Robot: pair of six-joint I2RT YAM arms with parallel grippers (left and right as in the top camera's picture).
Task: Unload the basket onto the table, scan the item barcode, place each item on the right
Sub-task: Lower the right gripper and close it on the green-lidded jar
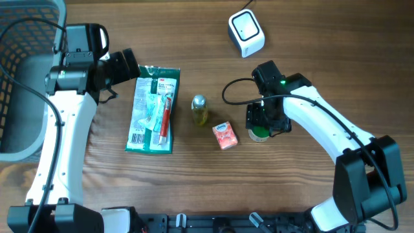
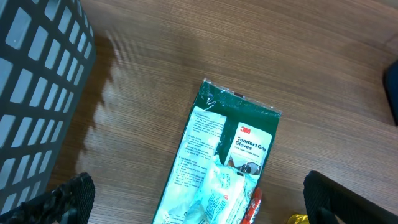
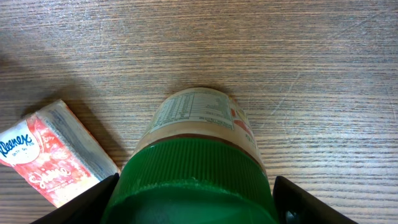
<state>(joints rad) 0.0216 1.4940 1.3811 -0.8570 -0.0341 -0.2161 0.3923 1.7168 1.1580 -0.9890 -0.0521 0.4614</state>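
Green-lidded jar [image 3: 193, 168] stands upright inside right hand [image 3: 196, 199]; gripped or not, cannot tell. Left hand [image 1: 123, 66] wide, well apart.

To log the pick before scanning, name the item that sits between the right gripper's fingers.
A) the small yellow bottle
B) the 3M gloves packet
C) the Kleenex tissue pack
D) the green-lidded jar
D: in the right wrist view the green-lidded jar stands between the two fingers of the right gripper, while the Kleenex pack lies off to one side on the table.
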